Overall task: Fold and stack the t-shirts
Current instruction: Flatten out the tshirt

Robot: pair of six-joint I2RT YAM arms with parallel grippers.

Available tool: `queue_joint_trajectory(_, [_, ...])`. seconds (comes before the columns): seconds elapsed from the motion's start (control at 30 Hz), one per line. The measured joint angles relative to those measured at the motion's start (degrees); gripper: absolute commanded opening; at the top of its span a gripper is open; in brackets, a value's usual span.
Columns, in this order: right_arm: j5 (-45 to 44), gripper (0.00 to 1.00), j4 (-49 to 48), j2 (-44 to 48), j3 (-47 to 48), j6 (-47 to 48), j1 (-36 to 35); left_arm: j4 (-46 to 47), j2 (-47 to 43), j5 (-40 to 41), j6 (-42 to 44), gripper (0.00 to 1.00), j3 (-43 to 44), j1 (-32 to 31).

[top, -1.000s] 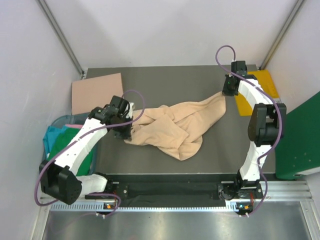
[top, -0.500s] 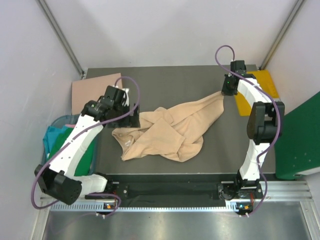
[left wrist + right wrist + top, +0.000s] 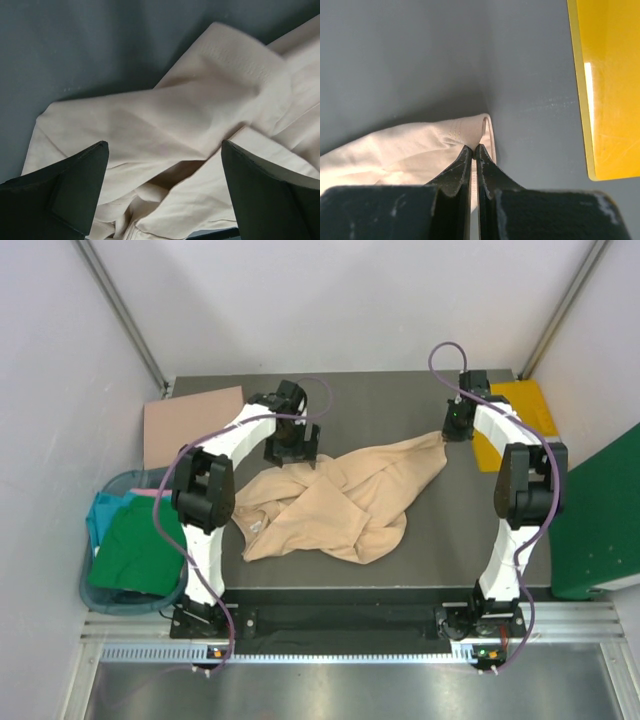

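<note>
The left gripper (image 3: 164,150) hangs over the far left part of the crumpled light beige cloth t-shirt (image 3: 330,502), jaws wide apart and empty. The shirt lies bunched in the middle of the dark grey table (image 3: 390,395). The right gripper (image 3: 474,147) is pinched tight on the shirt's far right corner. The step looks like spreading; next, the left should descend, close on a matching edge and draw the cloth taut

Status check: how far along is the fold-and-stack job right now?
Done: nothing folded for certain; a flat pink rectangle at the far-left corner of the table may be one. In hand: the beige t-shirt lies crumpled, right gripper shut on its far-right corner, left gripper open above it. Left: spreading, folding, stacking it, then the green shirt and teal shirt in the bin.
</note>
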State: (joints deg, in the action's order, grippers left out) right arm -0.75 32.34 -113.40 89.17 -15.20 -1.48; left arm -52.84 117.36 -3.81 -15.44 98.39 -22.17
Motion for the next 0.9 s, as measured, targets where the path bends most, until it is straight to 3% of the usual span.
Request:
queue_joint_trajectory(0.43, [1.95,0.0,-0.42,0.42,-2.51,-0.02,0.24,1.25,11.26,-10.27,-0.09,0.98,20.31,-0.59])
queue_joint_trajectory(0.57, [2.05,0.0,-0.48,0.42,-2.51,0.0,0.26,0.42,15.67,-10.25,-0.2,0.95,21.49,-1.6])
queue_joint_trajectory(0.63, [2.1,0.0,-0.52,0.42,-2.54,-0.02,0.28,-0.59,17.03,-10.25,-0.24,0.86,21.49,-1.92])
queue_joint_trajectory(0.7, [2.12,0.0,-0.63,0.42,-2.56,-0.02,0.28,-1.42,17.79,-10.27,-0.26,0.71,21.49,-2.23])
queue_joint_trajectory(0.73, [2.12,0.0,-0.63,0.42,-2.56,0.0,0.28,-1.68,17.94,-10.27,-0.24,0.36,21.49,-2.34])
queue_joint_trajectory(0.8, [2.12,0.0,-0.7,0.42,-2.64,0.0,0.28,-1.99,18.03,-10.23,-0.48,0.0,21.49,-2.43])
queue_joint_trajectory(0.9, [2.12,0.0,-1.05,0.46,-3.21,0.0,0.28,-2.38,18.03,-9.18,-0.22,0.0,21.62,-2.43])
